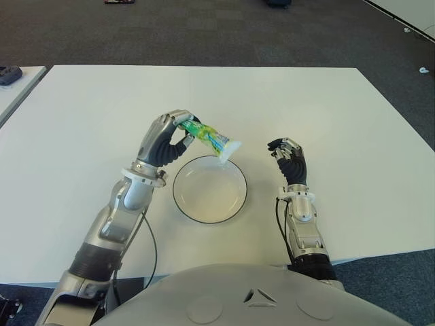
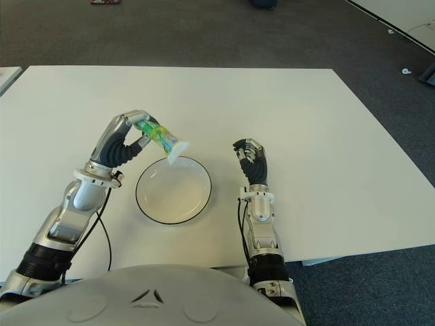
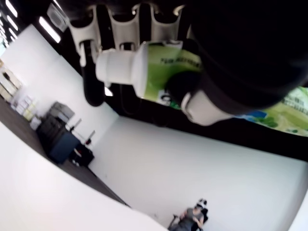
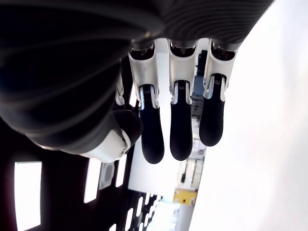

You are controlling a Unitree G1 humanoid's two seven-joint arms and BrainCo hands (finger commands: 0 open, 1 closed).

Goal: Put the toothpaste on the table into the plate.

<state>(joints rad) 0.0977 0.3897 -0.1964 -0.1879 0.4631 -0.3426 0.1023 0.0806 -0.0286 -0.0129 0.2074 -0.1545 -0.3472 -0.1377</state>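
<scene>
- Holding the toothpaste (image 1: 207, 138) by its cap end, the left hand (image 1: 165, 140) has it lifted off the table (image 1: 326, 109), thumb on one side and fingers wrapped over the other; the left wrist view shows the white cap poking out past the curled fingers.
- The tube slants down to the right, so its flat crimped tail hangs just over the far rim of the plate (image 1: 209, 189). That tilt looks purposeful: the low end leads into the dish, and on release the tube would likely slide or drop inward, not onto the tabletop.
- The plate itself sits on the near middle of the table, between the two arms, and holds nothing yet; the toothpaste does not appear to touch it.
- Gripping near the cap keeps the hand off to the left of the plate, leaving most of the tube's length free to reach over the rim.
- The right hand (image 1: 288, 158) shows to the right of the plate, apart from it, idle; its fingers are loosely bent and grasp nothing, as the right wrist view confirms.
- By my reading, the carry is nearly finished: what remains is bringing the tube further over the dish and letting go.
</scene>
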